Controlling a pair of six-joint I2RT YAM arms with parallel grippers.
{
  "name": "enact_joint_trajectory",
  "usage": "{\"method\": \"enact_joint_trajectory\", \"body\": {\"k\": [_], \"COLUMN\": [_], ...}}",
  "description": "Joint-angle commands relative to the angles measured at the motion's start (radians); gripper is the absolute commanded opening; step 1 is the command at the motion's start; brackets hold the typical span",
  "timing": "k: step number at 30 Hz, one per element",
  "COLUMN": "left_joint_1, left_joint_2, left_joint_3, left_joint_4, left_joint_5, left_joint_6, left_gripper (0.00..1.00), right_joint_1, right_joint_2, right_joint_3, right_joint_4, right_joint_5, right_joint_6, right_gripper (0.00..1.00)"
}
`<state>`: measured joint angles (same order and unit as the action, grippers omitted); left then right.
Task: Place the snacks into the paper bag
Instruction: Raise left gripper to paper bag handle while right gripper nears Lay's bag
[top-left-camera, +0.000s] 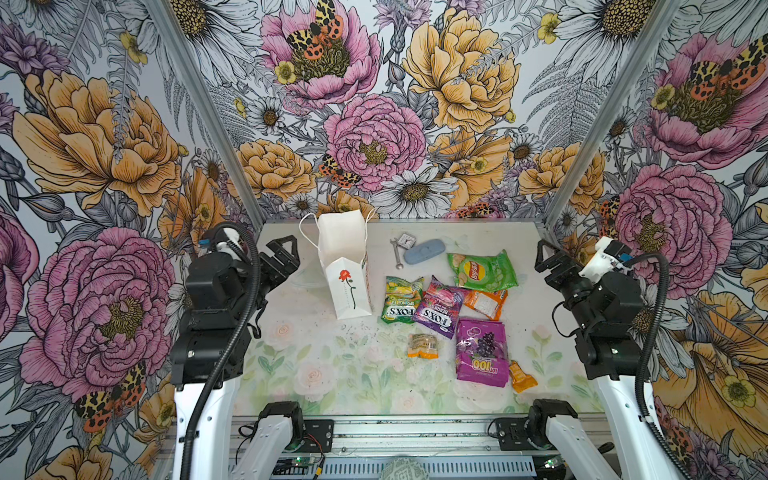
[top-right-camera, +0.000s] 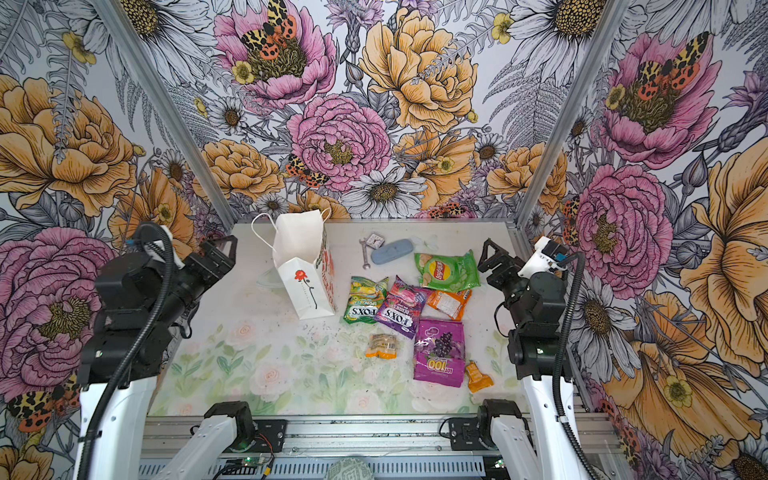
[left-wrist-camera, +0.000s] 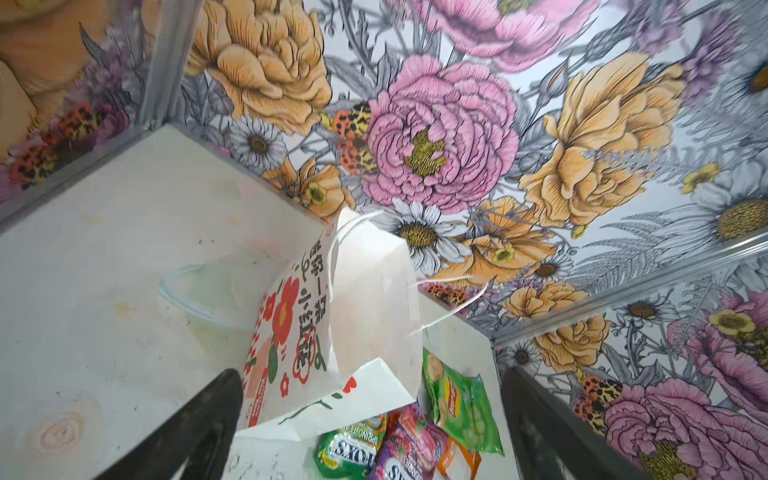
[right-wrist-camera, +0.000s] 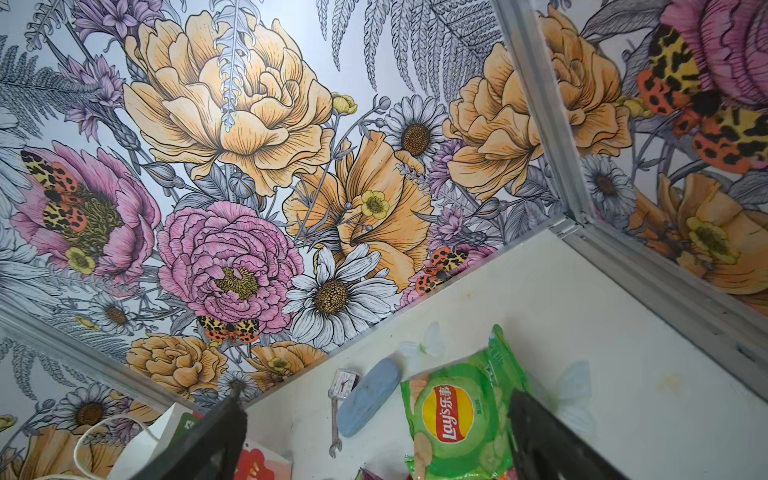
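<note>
Evidently nothing is packed yet: the tall white paper bag with a red flower stands open at upper centre, while the green Lay's chip bag, green Fox's candy bag, purple Fox's candy bag, purple grape bag and small orange packets lie right of it on the pale rose-printed table. Left pincer and right pincer hang released at the sides, amid bold floral wallpaper walls.

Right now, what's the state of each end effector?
Left end effector: open, holding nothing.
Right end effector: open, holding nothing.
</note>
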<state>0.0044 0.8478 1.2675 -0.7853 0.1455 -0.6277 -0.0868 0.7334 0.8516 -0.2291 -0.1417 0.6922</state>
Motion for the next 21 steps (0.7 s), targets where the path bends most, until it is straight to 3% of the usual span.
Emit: {"method": "enact_joint_trajectory", "body": {"k": [1,8,19,21], "left_joint_1": [-0.091,-0.250,-0.254,-0.254], "left_joint_2": [0.078,0.260,0.469,0.496], "left_joint_3": [-0.024,0.111,0.308,0.324], "left_joint_4": [-0.044,-0.094,-0.305,-0.310], "left_joint_5": [-0.050,-0.171,-0.380,-0.373], "left_joint_6": [-0.026,0.019,0.055,0.064], "left_gripper": [0.98,0.98,0.87,0.84], "right_joint_1": [-0.007,0.060,0.136,0.137], "right_joint_2": [0.047,0.134,0.218,0.220], "right_joint_3": [-0.012,-0.045,-0.033,-0.031], "right_joint_4": [0.072,0.037,-0.006,-0.008], "right_joint_5": [-0.106,-0.005,0.067,0.069], "right_joint_6": [0.017,-0.042,-0.031,-0.023], "right_gripper": [1.00,1.00,1.00,1.00]}}
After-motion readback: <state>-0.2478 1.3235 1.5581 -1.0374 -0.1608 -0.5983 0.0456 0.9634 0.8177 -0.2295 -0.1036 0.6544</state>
